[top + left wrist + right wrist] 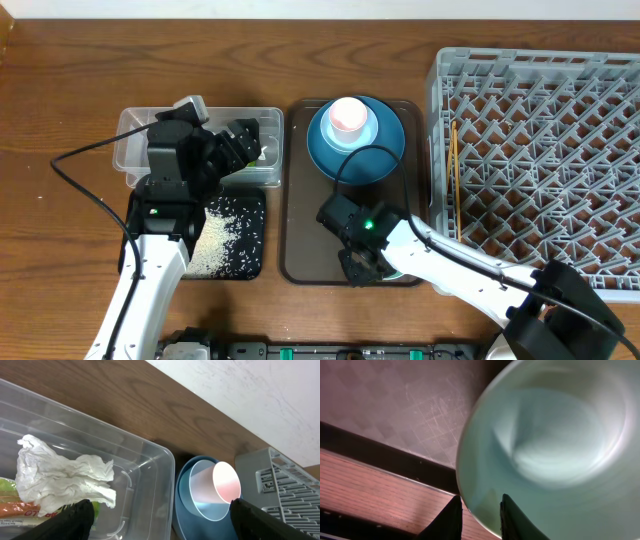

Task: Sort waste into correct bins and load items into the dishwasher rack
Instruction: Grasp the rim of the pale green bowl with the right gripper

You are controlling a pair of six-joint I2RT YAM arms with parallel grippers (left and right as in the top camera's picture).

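Observation:
My left gripper [245, 145] [160, 504] hangs open and empty over the clear tub [135, 150] [150, 460]. In the tub lie the crumpled white tissue [60, 475] and, under it, the yellow-green wrapper [100, 509]. My right gripper [358, 262] [479, 502] is part open at the rim of the pale mint-green bowl [555, 435] at the front of the brown tray [300, 200]. The blue plate-bowl [385, 150] [190, 510] holds a pink cup [347, 118] [220, 485]. Rice grains [215, 240] lie in the black tray [250, 230]. The chopsticks [453, 170] lie in the grey rack [540, 150].
The rack fills the right side of the table, and its corner shows in the left wrist view [280, 485]. The brown tray sits between the bins and the rack. A black cable [80, 185] loops left of the left arm.

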